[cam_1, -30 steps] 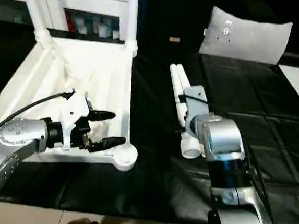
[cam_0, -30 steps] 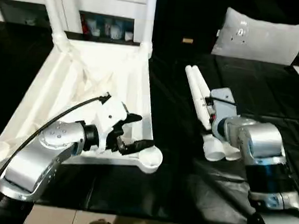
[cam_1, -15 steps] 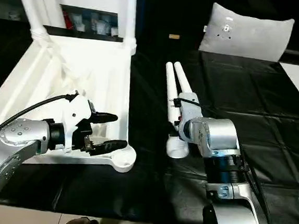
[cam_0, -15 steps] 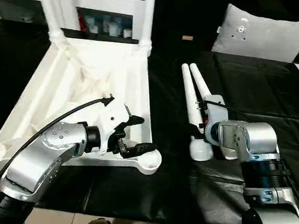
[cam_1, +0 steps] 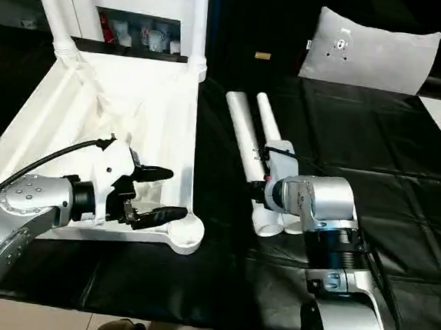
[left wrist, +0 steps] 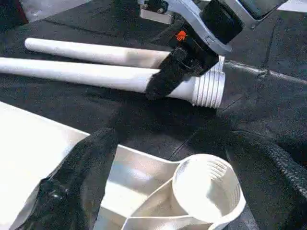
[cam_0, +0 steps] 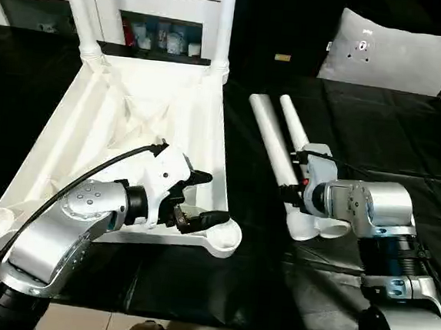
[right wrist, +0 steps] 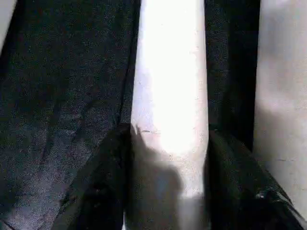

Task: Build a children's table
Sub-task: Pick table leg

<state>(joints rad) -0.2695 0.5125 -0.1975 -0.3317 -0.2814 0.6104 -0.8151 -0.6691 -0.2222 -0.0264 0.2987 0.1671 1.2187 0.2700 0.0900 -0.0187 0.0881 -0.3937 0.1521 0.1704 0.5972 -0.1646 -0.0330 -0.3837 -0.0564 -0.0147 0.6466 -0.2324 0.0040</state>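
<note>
Table top (cam_0: 123,126) lay upside down on the black counter (cam_0: 377,140), with two legs already standing up at its far corners. Beside the table top, on the side of my right arm, two more white legs lay next to each other. My right gripper (left wrist: 165,79) sat around the leg nearer the table top (cam_0: 273,142), close to its thick screw end. One black finger (right wrist: 103,191) was on each side of that leg and both looked like they touched it, so I judged I was holding it, but maybe not tightly yet.

My left gripper (cam_0: 202,198) was wide and held nothing. It hung over the table top's near edge, right by the empty round socket (left wrist: 206,184) at the near corner.

Some things could have gone wrong. The leg is round and smooth, so it could have slipped or rolled if my grip was too soft. It is long, and I held it near one end, so the far end could have drooped when lifted. It could have bumped the other leg (cam_0: 301,129) and sent it rolling away. The table top could have slid if I pushed the leg into the socket crookedly.
</note>
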